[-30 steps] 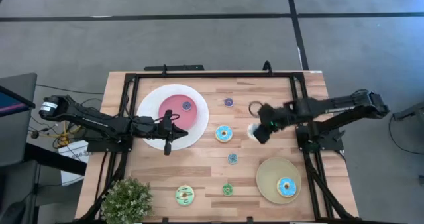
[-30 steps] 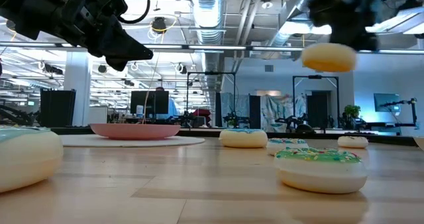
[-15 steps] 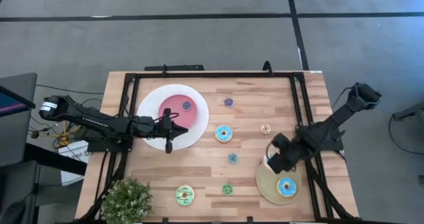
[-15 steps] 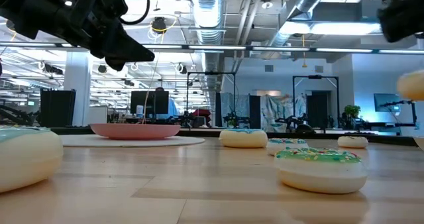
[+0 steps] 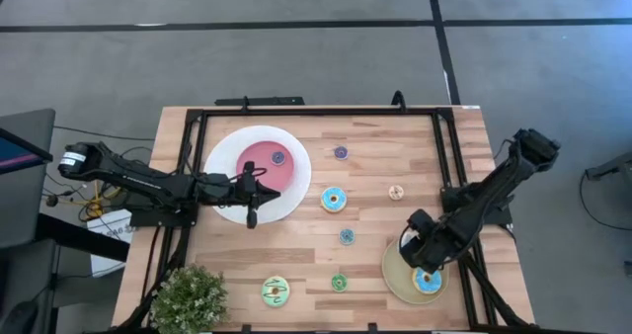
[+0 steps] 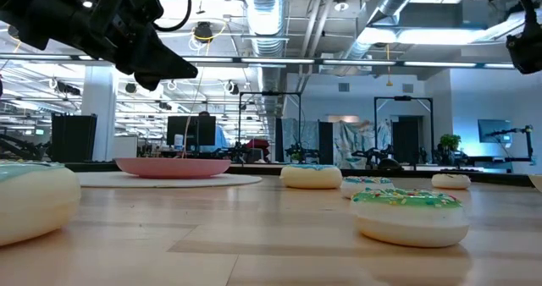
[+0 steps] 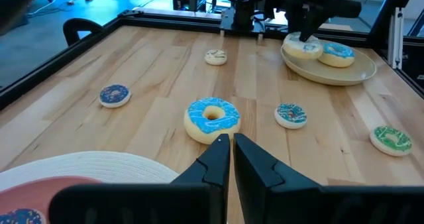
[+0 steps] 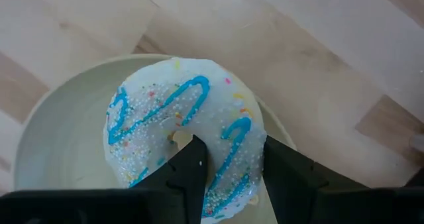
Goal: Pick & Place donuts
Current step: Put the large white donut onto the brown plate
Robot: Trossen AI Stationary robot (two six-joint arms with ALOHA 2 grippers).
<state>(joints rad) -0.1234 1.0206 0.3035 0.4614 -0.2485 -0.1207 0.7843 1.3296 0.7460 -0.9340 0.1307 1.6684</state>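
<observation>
My right gripper (image 5: 419, 252) hangs pointing down over the round tan plate (image 5: 398, 275) at the near right, shut on a white donut with blue squiggles (image 8: 185, 134), also seen as the white donut (image 7: 303, 49). A blue-iced donut (image 5: 428, 280) lies flat on that plate beside it. Another blue-iced donut (image 5: 334, 200) lies flat at mid-table. My left gripper (image 5: 249, 198) hovers shut over the right rim of the big white plate (image 5: 225, 146), touching nothing. My right gripper comes from above, pointing down. One finger (image 8: 192, 161) goes through the white donut's hole and the other (image 8: 285, 174) stands outside, pinching the ring's wall (image 8: 232, 154) between them. The donut lies level, icing up, low over the tan plate; whether it rests there, I cannot tell.
Small donuts lie scattered: purple (image 5: 341, 152), tan (image 5: 396, 192), teal (image 5: 347, 236), green (image 5: 339, 283), and one (image 5: 278, 157) on the white plate's pink centre. A green-iced donut (image 5: 276, 292) and a potted plant (image 5: 188, 299) stand near the front edge. A black frame (image 5: 316, 110) rims the table.
My right gripper has swung from the table's middle right toward the near edge and sunk over the tan plate, rolling its wrist, with the white donut carried along level in its fingers.
</observation>
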